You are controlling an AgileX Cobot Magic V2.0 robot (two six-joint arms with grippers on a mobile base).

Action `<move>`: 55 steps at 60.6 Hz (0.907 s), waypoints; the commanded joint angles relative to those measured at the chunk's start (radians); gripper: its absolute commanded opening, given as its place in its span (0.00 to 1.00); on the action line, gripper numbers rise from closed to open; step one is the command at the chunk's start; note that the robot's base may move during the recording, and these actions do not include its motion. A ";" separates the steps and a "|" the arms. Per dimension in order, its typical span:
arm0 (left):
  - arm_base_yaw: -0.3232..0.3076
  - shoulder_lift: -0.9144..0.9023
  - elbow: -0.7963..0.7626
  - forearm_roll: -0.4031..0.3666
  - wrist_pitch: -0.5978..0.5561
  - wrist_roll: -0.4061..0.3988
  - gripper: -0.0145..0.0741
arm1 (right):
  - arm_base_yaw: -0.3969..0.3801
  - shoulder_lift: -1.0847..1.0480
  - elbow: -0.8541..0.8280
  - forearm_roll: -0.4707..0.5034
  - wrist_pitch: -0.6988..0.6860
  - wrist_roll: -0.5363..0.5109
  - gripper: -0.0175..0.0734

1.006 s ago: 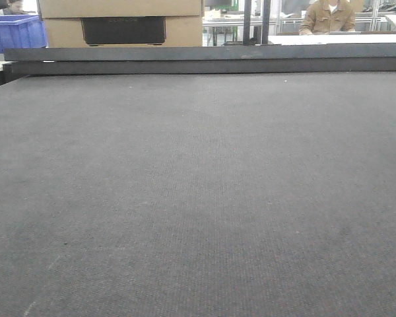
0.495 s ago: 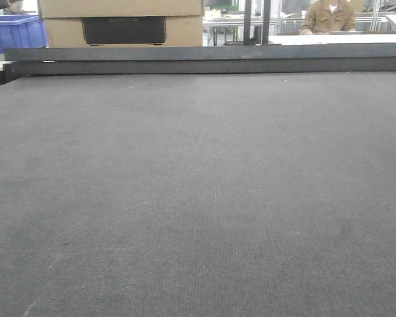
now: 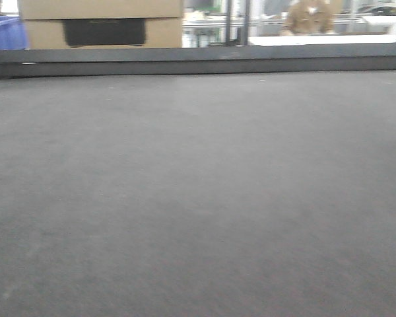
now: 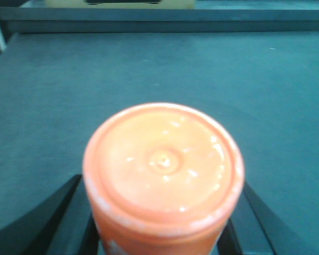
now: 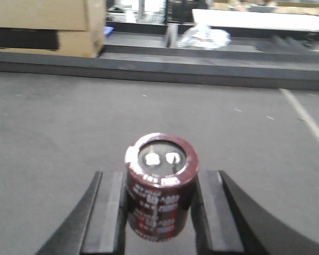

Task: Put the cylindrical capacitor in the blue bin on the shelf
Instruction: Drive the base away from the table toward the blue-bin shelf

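Your right gripper (image 5: 159,183) is clamped on the maroon capacitor (image 5: 160,197), held above the near part of the grey table (image 5: 53,117). Your left gripper (image 4: 162,226) grasps an orange cylinder (image 4: 162,170). Pickup looks done; carrying and binning remain. Only the front view shows a blue bin (image 3: 3,33), far left, and no view shows a shelf.

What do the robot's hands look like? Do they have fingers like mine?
Only two each. The left gripper and the right gripper are black claws. On the right one, flat straight pads face each other, with smooth black pieces curving outward behind them like wings. No cables or writing show on them. The arms are out of view.
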 commanded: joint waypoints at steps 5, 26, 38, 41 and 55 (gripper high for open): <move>-0.007 -0.006 -0.007 0.001 -0.023 -0.001 0.04 | 0.003 -0.006 -0.002 -0.003 -0.023 0.002 0.01; -0.007 -0.006 -0.007 0.001 -0.023 -0.001 0.04 | 0.003 -0.006 -0.002 -0.003 -0.023 0.002 0.01; -0.007 -0.006 -0.007 0.001 -0.023 -0.001 0.04 | 0.003 -0.006 -0.002 -0.003 -0.023 0.002 0.01; -0.007 -0.006 -0.007 0.001 -0.023 -0.001 0.04 | 0.003 -0.006 -0.002 -0.003 -0.023 0.002 0.01; -0.007 -0.006 -0.007 0.001 -0.023 -0.001 0.04 | 0.003 -0.006 -0.002 -0.003 -0.023 0.002 0.01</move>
